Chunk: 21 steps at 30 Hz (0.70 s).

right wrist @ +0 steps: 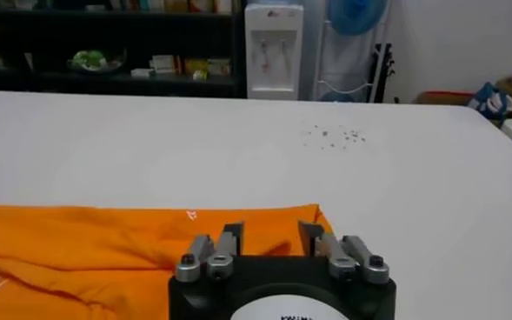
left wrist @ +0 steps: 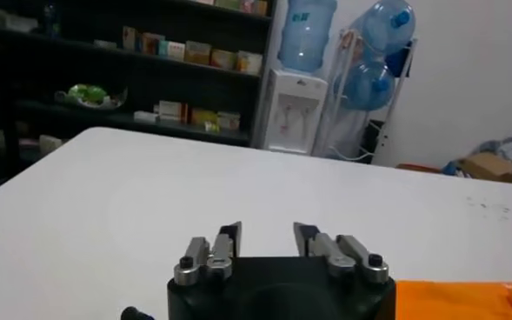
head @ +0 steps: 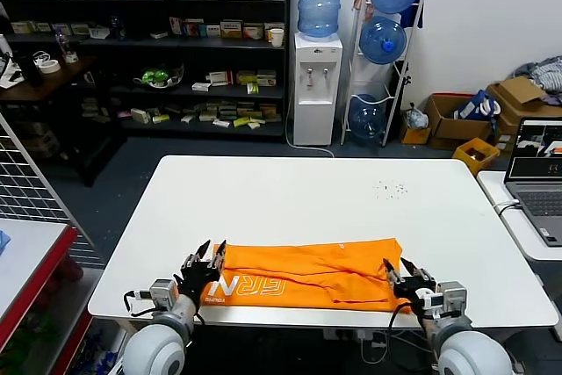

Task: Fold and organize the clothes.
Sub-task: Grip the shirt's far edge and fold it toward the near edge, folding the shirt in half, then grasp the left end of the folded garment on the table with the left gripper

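Note:
The orange T-shirt (head: 307, 274) lies folded into a long band along the near edge of the white table (head: 325, 195), with white lettering showing at its left end. My left gripper (head: 209, 252) is open and empty at the shirt's left end. In the left wrist view the left gripper (left wrist: 266, 235) faces bare table, with a strip of the shirt (left wrist: 460, 300) beside it. My right gripper (head: 400, 270) is open and empty at the shirt's right end. In the right wrist view the right gripper (right wrist: 270, 236) hangs over the shirt's right edge (right wrist: 134, 239).
A laptop (head: 542, 173) sits on a side table at the right. A water dispenser (head: 316, 85), spare bottles and dark shelves (head: 158, 41) stand behind the table. Cardboard boxes (head: 474, 116) lie at the back right. A red-edged table (head: 31, 261) stands at the left.

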Each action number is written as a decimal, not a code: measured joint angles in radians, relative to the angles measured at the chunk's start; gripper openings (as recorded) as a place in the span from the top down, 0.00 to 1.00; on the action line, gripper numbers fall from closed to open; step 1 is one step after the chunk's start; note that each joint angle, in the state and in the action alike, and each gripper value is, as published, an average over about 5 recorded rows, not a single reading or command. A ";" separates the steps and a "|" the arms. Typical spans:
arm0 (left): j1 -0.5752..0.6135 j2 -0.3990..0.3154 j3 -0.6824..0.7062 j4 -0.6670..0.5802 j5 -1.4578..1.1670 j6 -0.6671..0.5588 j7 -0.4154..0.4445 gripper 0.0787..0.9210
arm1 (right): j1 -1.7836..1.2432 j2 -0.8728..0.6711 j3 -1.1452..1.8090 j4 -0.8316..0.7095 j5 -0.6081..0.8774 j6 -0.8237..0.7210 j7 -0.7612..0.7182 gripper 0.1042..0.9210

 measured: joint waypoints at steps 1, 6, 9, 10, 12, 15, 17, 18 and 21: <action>0.003 -0.005 -0.004 0.005 0.005 -0.004 0.004 0.39 | -0.005 0.002 0.001 0.003 -0.002 0.001 0.000 0.36; 0.009 -0.036 -0.013 0.047 0.024 -0.023 0.020 0.22 | -0.020 0.011 0.005 0.014 -0.008 0.002 0.002 0.19; 0.007 -0.055 -0.012 0.078 0.030 -0.031 0.025 0.14 | -0.029 0.013 0.010 0.020 -0.008 0.002 0.003 0.14; 0.006 -0.060 -0.012 0.088 0.032 -0.033 0.026 0.13 | -0.031 0.013 0.012 0.022 -0.008 0.002 0.004 0.13; 0.003 -0.069 -0.010 0.108 0.034 -0.036 0.029 0.12 | -0.036 0.014 0.015 0.024 -0.008 0.003 0.004 0.12; -0.001 -0.075 -0.006 0.135 0.035 -0.039 0.033 0.12 | -0.041 0.016 0.019 0.027 -0.008 0.003 0.004 0.12; -0.003 -0.076 -0.004 0.149 0.034 -0.039 0.035 0.12 | -0.043 0.017 0.021 0.029 -0.008 0.003 0.005 0.12; -0.005 -0.077 -0.003 0.155 0.033 -0.039 0.036 0.12 | -0.044 0.017 0.021 0.030 -0.008 0.003 0.005 0.12; -0.008 -0.076 -0.001 0.167 0.027 -0.035 0.036 0.15 | -0.047 0.018 0.023 0.032 -0.008 0.003 0.005 0.12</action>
